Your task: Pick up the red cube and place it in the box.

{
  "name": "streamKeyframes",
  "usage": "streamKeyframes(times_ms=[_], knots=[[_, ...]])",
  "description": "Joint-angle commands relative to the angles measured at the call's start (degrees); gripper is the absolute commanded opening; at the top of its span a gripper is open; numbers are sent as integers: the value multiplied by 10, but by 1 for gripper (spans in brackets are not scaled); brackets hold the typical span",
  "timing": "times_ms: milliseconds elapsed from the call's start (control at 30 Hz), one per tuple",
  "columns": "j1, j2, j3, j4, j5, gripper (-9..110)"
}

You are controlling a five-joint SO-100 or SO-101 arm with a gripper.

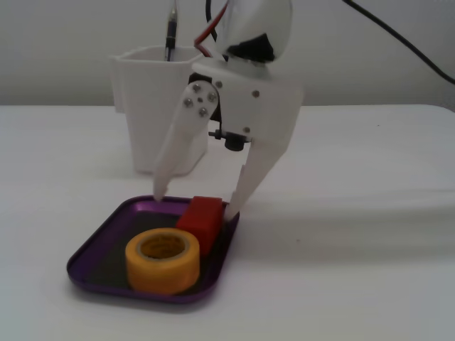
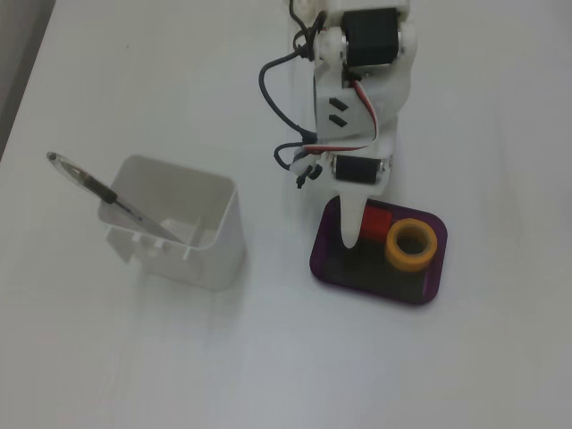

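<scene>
The red cube (image 1: pixel 201 219) (image 2: pixel 374 222) rests on the dark floor of the purple box (image 1: pixel 92 249) (image 2: pixel 375 284), touching the yellow tape roll (image 1: pixel 162 259) (image 2: pixel 410 244). My white gripper (image 1: pixel 193 204) (image 2: pixel 351 234) stands open over the back of the box, its fingers spread wide to either side of the cube. One finger (image 1: pixel 173 155) is clear of the cube on the left. The other finger (image 1: pixel 254 177) ends close to the cube's right side. Nothing is held between the jaws.
A tall white square container (image 1: pixel 153 99) (image 2: pixel 179 223) with a pen (image 1: pixel 170 32) (image 2: pixel 89 183) stands directly behind the box. The arm's body and cables (image 2: pixel 357 80) rise behind the box. White tabletop stretches to the right.
</scene>
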Motion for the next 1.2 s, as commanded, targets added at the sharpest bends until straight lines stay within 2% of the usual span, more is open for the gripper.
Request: streamKeyframes(times_ms=[0, 300, 400, 700, 1167], knots=[[9, 31, -95, 89, 6, 28], [1, 171, -288, 356, 2, 29], [-1, 258, -281, 383, 6, 28], [7, 570, 64, 363, -65, 29], [10, 1044, 665, 141, -66, 29]])
